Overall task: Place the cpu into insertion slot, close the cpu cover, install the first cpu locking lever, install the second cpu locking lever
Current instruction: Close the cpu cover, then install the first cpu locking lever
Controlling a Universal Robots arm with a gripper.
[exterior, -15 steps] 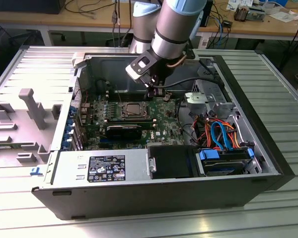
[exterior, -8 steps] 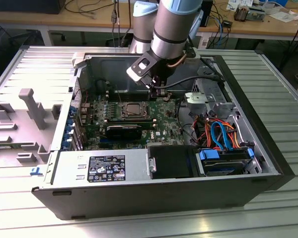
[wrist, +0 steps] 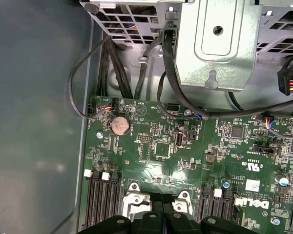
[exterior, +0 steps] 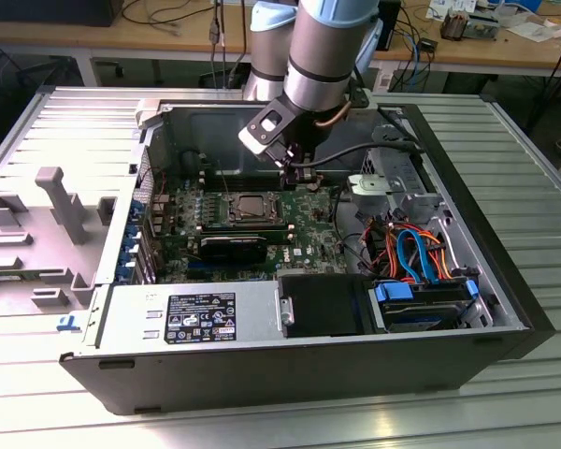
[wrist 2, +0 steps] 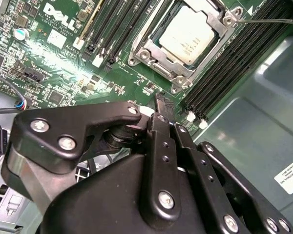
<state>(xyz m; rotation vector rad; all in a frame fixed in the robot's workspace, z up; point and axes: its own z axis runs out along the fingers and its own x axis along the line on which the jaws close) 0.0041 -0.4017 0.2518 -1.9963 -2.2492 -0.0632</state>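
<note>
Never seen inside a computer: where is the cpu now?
In the second wrist view the cpu sits in the insertion slot, flanked by black memory slots.

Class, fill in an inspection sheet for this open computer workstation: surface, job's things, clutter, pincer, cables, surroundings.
Surface: ribbed metal table bearing an open computer case.
Job's things: cpu sits in the insertion slot; cpu cover lies down around it; a thin lever rod juts from the socket corner, and whether it is latched cannot be told.
Clutter: grey plastic panel on the table at the exterior view's left.
Grippers: pincer shut, holding nothing, above the motherboard beside the socket.
Cables: orange and blue cables inside the case; black cables by the metal cage.
Surroundings: wooden benches behind.
</note>
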